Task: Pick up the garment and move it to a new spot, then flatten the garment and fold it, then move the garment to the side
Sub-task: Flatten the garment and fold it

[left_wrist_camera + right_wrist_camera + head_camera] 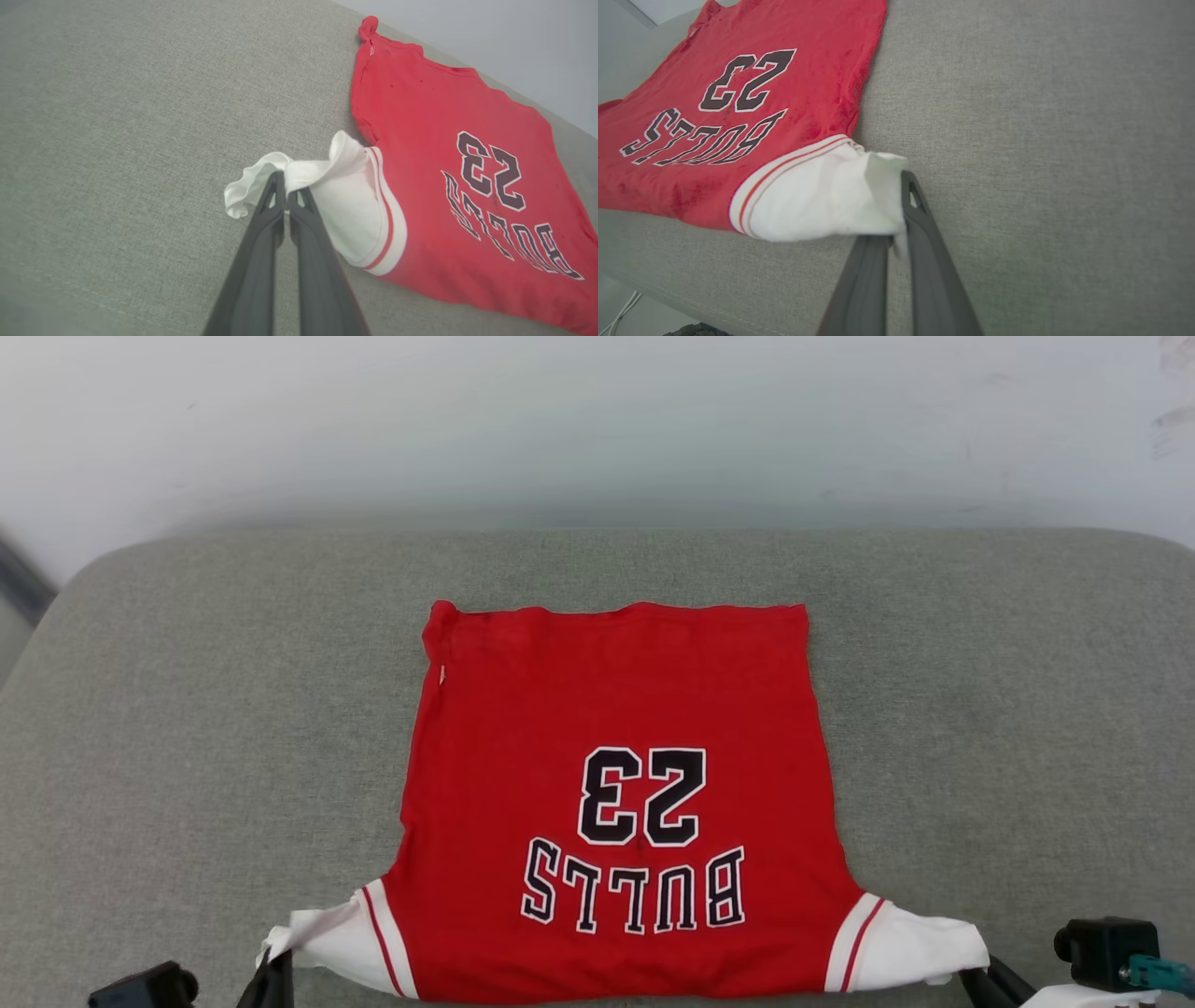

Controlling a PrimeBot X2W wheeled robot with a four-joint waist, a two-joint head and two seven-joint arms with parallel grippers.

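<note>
Across the padded grey worktop (187, 709), holding the garment (616, 709) spread flat, print up, hem far; left gripper (286, 179) jaws pressed shut on one white sleeve tip (247, 189); right gripper (902, 196) jaws likewise on the other; probably tensioning cloth for flattening.

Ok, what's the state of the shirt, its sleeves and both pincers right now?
garment: spread flat on the cushion, print up, not yet folded.
left sleeve: bunched, edge pinched.
right sleeve: stretched outward, edge pinched.
left pincer: shut on the left sleeve.
right pincer: shut on the right sleeve.
cushion: grey, carrying the garment.
</note>
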